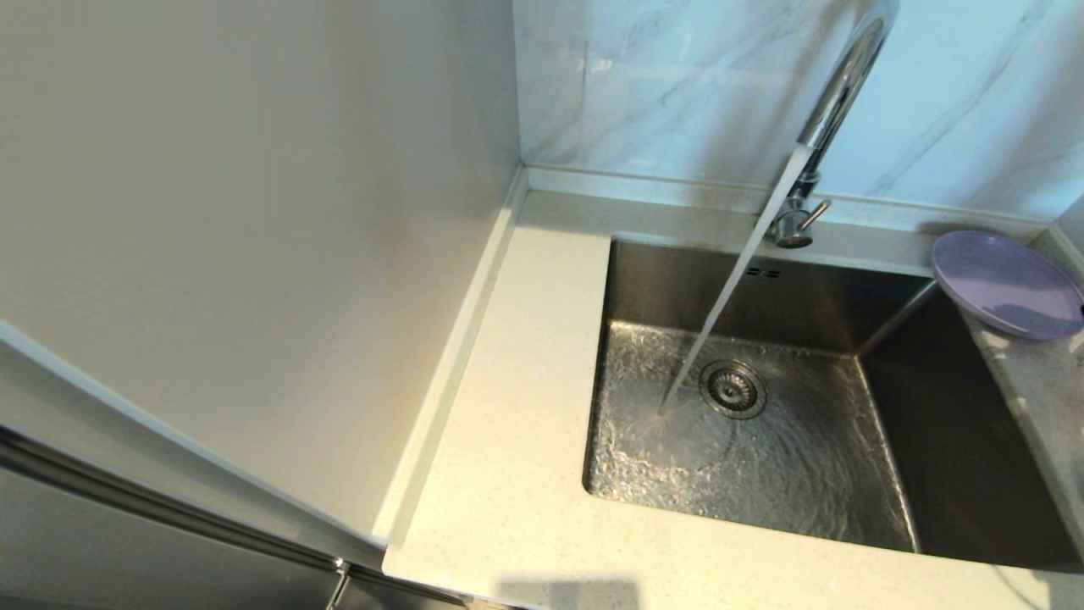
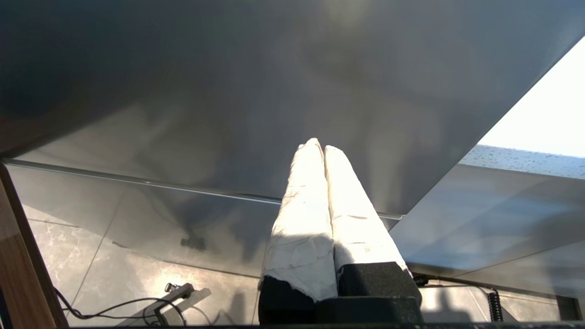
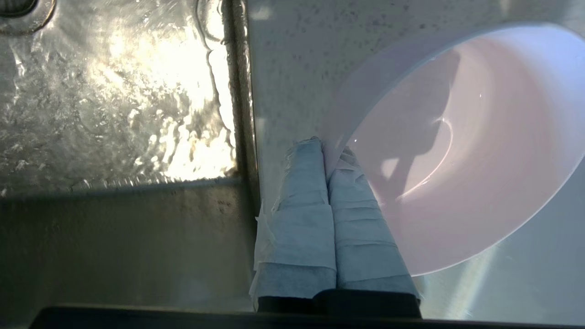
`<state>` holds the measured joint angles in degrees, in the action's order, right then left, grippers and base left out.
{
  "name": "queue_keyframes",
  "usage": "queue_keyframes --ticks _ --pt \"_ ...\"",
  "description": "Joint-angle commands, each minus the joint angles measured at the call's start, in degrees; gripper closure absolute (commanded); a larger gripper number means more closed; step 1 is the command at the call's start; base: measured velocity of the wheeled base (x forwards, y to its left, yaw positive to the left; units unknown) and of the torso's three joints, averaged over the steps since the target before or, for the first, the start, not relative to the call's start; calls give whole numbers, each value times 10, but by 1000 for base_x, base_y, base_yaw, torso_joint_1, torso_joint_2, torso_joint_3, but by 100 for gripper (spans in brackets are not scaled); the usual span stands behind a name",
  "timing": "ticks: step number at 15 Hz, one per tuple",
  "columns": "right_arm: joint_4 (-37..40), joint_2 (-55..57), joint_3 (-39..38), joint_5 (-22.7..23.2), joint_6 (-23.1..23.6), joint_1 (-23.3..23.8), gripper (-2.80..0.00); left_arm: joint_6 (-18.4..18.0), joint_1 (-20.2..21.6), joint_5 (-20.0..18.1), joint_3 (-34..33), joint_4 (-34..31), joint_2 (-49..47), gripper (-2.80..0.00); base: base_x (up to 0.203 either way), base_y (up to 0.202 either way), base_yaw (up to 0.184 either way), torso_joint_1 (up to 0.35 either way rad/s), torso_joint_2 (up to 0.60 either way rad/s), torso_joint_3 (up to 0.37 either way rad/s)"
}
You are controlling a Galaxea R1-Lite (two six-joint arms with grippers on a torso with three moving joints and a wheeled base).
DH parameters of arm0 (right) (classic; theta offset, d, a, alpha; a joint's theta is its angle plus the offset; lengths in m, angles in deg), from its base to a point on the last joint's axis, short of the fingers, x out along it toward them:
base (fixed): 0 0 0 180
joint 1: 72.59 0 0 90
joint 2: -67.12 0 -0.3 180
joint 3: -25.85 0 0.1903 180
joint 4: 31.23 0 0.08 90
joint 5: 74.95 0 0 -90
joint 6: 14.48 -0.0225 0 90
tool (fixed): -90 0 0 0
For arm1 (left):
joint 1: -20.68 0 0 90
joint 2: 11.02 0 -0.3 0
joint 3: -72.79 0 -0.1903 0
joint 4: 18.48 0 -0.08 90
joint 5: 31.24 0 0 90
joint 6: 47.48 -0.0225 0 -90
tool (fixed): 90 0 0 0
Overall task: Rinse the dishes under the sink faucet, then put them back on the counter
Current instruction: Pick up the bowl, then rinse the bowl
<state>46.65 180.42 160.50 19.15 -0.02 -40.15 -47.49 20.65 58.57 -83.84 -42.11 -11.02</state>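
Water is being run from the faucet [image 1: 834,93] into the sink [image 1: 762,457] right now, landing just beside the drain strainer [image 1: 732,389]. In the right wrist view, the rim of a pale bowl [image 3: 461,151] is being pinched between the closed fingers of the right gripper [image 3: 330,151], one finger inside the wall, one outside. The bowl is being held over the counter [image 3: 292,91], right next to the sink's edge, and can be seen at the right edge of the head view. So the pick-up step is probably being wrapped up. Next, the bowl would likely need to be carried under the stream without the thin rim grip being lost. The left gripper [image 2: 323,148] is being kept parked and closed, away from the sink.
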Motion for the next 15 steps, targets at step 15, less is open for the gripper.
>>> queue_keyframes --ticks 15 --pt "132 -189 -66 313 229 -167 0 0 0 0 0 0 0 0 0 0 0 0 0 0"
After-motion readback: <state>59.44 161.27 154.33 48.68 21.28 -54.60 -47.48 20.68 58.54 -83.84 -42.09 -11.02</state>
